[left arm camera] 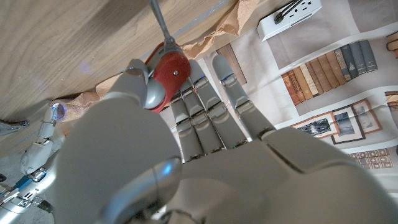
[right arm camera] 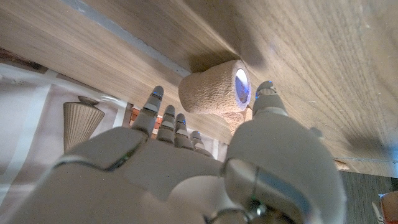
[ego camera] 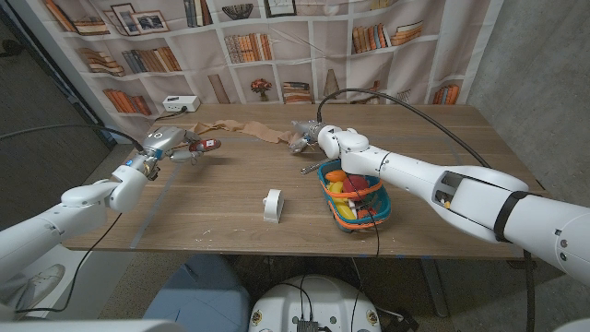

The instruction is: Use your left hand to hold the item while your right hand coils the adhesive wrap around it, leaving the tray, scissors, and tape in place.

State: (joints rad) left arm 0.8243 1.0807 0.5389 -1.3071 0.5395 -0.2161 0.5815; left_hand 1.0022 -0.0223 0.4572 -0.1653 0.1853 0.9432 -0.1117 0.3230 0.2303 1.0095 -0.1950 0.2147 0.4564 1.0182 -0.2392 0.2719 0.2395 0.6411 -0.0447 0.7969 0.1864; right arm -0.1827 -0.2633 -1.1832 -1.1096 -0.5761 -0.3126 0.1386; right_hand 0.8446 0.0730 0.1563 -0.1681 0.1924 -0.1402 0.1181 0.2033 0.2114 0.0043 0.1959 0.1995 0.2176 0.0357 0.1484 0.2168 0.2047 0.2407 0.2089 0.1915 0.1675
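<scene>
My left hand (ego camera: 164, 146) grips a red-handled tool (ego camera: 200, 147) above the table's left part; in the left wrist view the thumb presses on the red handle (left arm camera: 169, 70), whose metal shaft points at the table. A tan strip of adhesive wrap (ego camera: 258, 132) lies on the table behind the tool, running to its roll (ego camera: 300, 139). My right hand (ego camera: 329, 143) is at that roll. The right wrist view shows the tan roll (right arm camera: 211, 92), with a blue core, between the thumb and the straight fingers, resting on the wood.
A blue tray (ego camera: 373, 219) of colourful items stands right of centre, under my right forearm. A white tape roll (ego camera: 272, 205) stands in the middle near the front. A small metal item, seemingly scissors (ego camera: 309, 169), lies by the tray. A white power strip (ego camera: 182, 103) sits at the back left.
</scene>
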